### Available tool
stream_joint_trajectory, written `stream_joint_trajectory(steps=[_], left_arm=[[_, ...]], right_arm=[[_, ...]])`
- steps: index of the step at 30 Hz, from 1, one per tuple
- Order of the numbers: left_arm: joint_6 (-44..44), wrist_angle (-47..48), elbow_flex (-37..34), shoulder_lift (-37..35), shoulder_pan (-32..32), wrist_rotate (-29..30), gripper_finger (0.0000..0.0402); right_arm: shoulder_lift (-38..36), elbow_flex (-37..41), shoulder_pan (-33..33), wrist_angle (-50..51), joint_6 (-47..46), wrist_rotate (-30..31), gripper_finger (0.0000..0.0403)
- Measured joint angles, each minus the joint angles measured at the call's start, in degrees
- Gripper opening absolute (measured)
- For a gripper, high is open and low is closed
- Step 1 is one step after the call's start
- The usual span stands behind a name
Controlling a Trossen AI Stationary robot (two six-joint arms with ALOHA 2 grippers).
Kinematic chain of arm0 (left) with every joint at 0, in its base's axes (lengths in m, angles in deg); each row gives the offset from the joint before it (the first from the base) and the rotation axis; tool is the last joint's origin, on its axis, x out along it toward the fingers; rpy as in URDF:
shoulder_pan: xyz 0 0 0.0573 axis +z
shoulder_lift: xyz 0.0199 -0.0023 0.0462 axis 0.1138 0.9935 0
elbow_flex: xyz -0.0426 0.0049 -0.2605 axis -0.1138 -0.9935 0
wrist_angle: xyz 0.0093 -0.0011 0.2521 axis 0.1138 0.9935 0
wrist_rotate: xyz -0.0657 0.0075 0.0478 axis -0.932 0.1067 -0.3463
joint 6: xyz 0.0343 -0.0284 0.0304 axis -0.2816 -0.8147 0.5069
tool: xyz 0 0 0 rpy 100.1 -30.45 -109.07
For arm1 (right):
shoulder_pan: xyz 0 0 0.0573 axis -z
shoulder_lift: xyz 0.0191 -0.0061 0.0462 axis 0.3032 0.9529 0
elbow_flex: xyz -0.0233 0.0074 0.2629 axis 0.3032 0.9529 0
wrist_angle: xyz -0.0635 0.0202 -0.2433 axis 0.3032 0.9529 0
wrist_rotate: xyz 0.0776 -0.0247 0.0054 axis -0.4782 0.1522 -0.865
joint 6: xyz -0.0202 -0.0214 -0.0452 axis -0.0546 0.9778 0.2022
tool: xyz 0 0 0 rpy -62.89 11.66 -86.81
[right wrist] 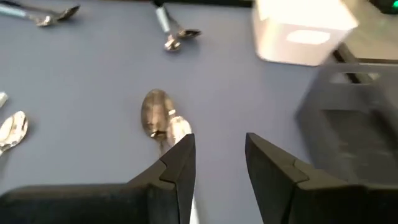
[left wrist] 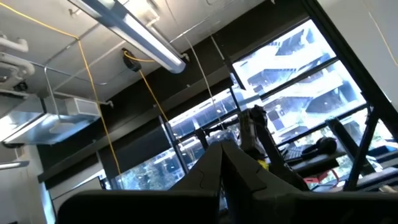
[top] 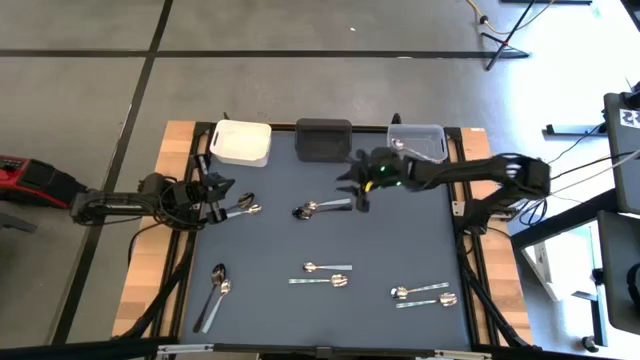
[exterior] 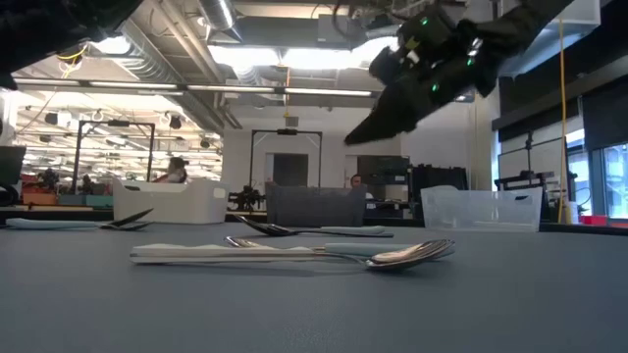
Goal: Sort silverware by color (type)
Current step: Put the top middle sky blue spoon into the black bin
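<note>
Blue-grey table (top: 270, 310) bears spoons (top: 328, 267) and bins (top: 241, 143).

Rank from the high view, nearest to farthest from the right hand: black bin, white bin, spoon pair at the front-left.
Measured from the right hand:
1. Black rectangular bin, just behind it, back centre.
2. White rectangular bin, back left.
3. Metal spoon pair, front-left of the mat.

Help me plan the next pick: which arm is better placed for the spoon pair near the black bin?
Right. The right gripper hangs open directly beside that spoon pair; the left gripper sits at the table's left edge.
</note>
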State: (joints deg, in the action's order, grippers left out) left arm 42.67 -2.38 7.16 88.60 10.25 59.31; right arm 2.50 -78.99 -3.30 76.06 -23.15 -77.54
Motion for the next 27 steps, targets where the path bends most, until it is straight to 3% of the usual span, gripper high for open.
stream_joint_trajectory(steps=[5, 12, 23, 27], left_arm=[[-0.4, -1.1, 0.0, 2.0, 0.0, 0.0, 0.0004], [-0.4, -2.4, 0.1, 2.9, 0.0, 0.0, 0.0004], [-0.4, -3.3, 0.1, 2.9, 0.0, 0.0, 0.0004], [-0.4, -3.7, 0.1, 2.9, 0.0, 0.0, 0.0004]], right_arm=[[9.6, 0.0, -2.4, -8.0, -2.5, 0.3, 0.0131], [18.6, -1.6, -2.3, -9.6, -3.7, 0.2, 0.0131], [22.4, -1.6, -2.3, -10.0, -3.6, 2.7, 0.013], [22.4, -1.7, -2.3, -9.5, -3.6, 2.6, 0.0102]])
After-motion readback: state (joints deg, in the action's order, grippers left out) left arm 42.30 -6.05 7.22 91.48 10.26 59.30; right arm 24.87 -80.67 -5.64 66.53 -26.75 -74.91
